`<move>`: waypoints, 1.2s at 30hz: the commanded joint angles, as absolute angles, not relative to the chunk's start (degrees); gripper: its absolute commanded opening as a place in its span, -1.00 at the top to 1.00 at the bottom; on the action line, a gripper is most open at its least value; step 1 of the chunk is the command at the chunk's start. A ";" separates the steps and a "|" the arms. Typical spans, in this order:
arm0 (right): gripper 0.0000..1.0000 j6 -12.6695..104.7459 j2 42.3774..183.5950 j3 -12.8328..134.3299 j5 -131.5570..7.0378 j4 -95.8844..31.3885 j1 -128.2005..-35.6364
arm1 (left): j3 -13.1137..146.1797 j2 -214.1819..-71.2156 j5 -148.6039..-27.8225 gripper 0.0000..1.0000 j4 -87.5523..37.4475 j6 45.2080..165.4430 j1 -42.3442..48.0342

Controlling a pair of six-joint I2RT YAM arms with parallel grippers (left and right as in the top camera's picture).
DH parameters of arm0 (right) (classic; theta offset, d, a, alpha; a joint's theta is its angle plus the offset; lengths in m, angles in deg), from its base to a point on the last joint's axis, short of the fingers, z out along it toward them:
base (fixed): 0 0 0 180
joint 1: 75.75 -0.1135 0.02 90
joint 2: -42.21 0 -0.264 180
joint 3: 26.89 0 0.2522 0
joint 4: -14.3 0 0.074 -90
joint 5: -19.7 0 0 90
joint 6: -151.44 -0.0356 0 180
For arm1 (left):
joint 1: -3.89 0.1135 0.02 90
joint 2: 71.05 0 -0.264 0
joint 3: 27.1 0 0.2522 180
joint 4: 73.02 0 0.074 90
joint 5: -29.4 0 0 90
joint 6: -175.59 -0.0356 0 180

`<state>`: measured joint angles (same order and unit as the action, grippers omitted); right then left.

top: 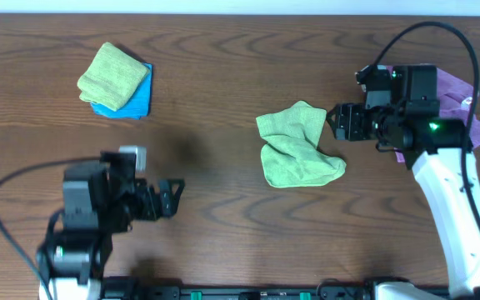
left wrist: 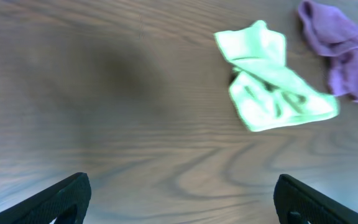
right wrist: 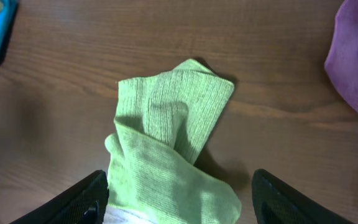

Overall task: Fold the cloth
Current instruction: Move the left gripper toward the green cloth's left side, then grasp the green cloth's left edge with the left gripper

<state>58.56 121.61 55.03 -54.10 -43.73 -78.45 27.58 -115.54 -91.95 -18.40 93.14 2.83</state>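
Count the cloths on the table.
4. A folded green cloth lies atop a folded blue cloth at far left; a crumpled green cloth sits centre; a purple cloth lies partly hidden under the right arm.

- Four cloths in all.
- Two are green: the crumpled green cloth (top: 297, 146) mid-counter and the folded green cloth (top: 113, 76) at the far left.
- One is blue: the blue cloth (top: 137, 103), lying under the folded green one.
- One is purple: the purple cloth (top: 451, 84) at the right, partly hidden by an arm.
- Two arms, one on each side.
- Two grippers, the left gripper (top: 172, 196) and the right gripper (top: 333, 121), each with two fingers.
- One wooden counter (top: 223, 50).
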 commanded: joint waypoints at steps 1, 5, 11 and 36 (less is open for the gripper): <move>-0.48 59.81 119.18 52.91 -53.31 -43.84 -77.97 | 33.84 -122.58 -100.85 -0.90 -18.48 94.82 1.72; -0.49 59.81 117.46 50.75 -52.35 -43.89 -77.97 | 36.76 -129.55 -105.09 -0.91 -21.96 96.20 0.52; -0.52 59.81 117.30 50.03 -48.78 -43.71 -77.97 | 36.74 -136.15 -105.48 -0.90 -29.04 112.96 -0.25; -0.58 59.79 117.30 50.03 -48.83 -43.62 -77.97 | 36.74 -168.00 -105.02 -0.91 -59.53 142.71 -22.87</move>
